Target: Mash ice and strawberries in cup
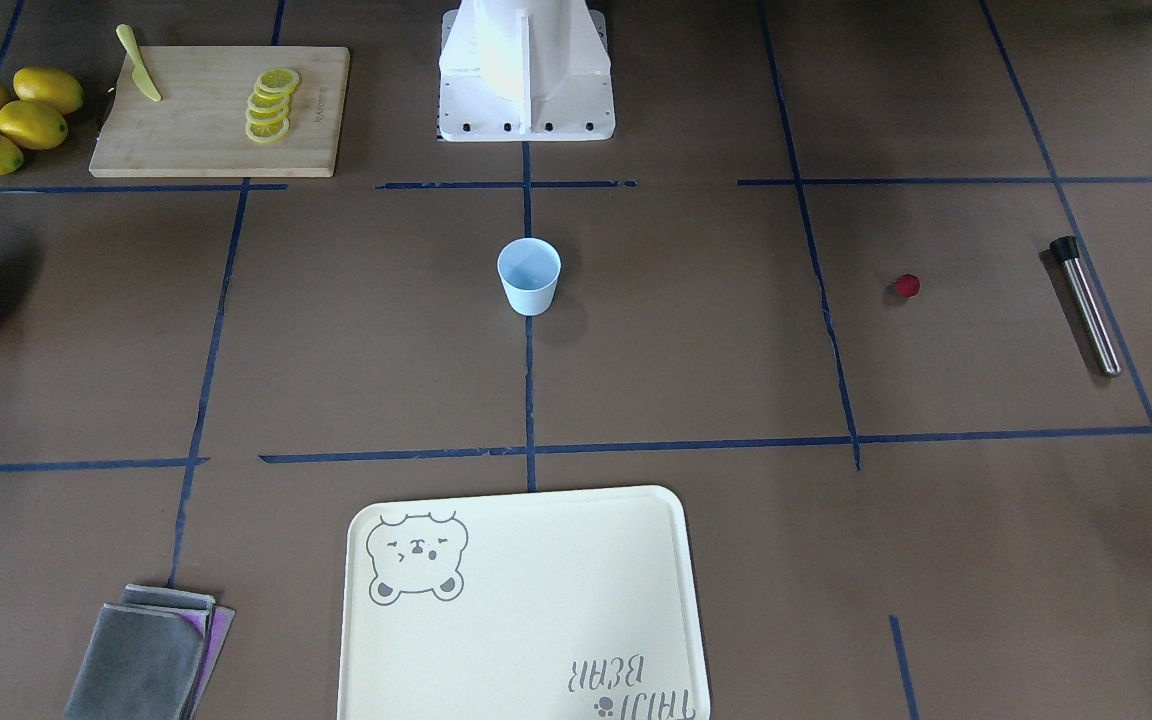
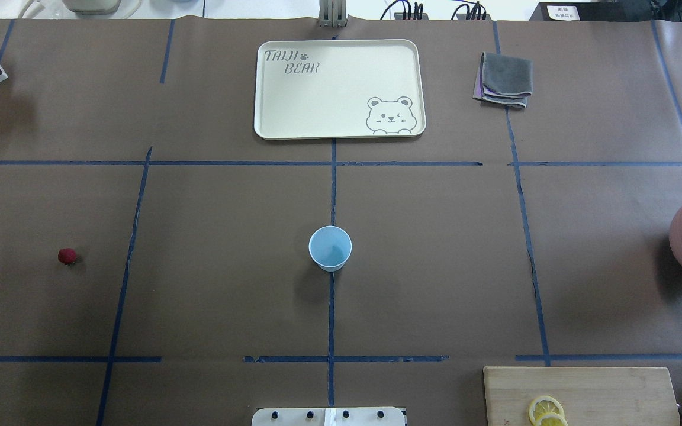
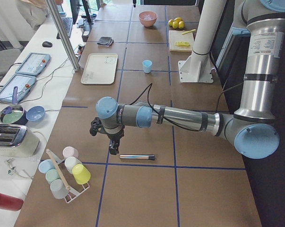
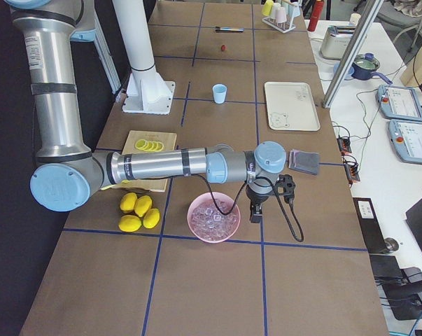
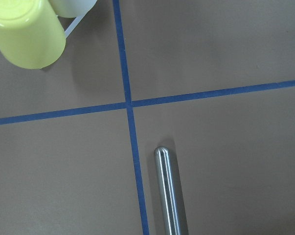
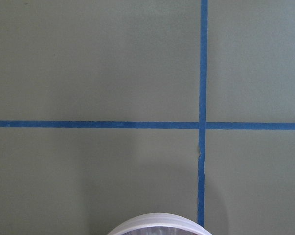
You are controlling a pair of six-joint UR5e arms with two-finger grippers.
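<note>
Bench [image 2: 436, 266]: brown paper cover with a blue tape grid, carrying all items.

Left arm [image 3: 180, 116]: stretched along the bench toward its left end. Left pincer [image 3: 114, 147] hung well above the surface. It was fully open.

Right arm [image 4: 162, 164]: likewise stretched toward the right end. Right pincer [image 4: 255, 213] hung just beside the round pink bowl [image 4: 191, 213], on the operators' side of it. Again fully open. Nothing visibly held by either.

Slim steel rod with a black cap [image 1: 1088, 305]: lay flat at the left end, long axis running from robot side to operators' side, cap toward the robot. The left pincer hung well above, near its bare steel end.

Small pale-blue tapered cup [image 2: 330, 248]: upright at bench centre on the middle tape line, well apart from both pincers. Nothing seen inside.

Single dark-red roundish strawberry [image 2: 67, 255]: alone on the bench, between cup and rod, nearer the rod. Left arm clearly the nearer one. Looked whole and matte.

Clear, whitish ice chunks [image 4: 214, 218]: heaped in the pink bowl, glassy. Right arm nearer.

Judgement: loading not yet begun; each pincer must carry its item inward to the cup.
</note>
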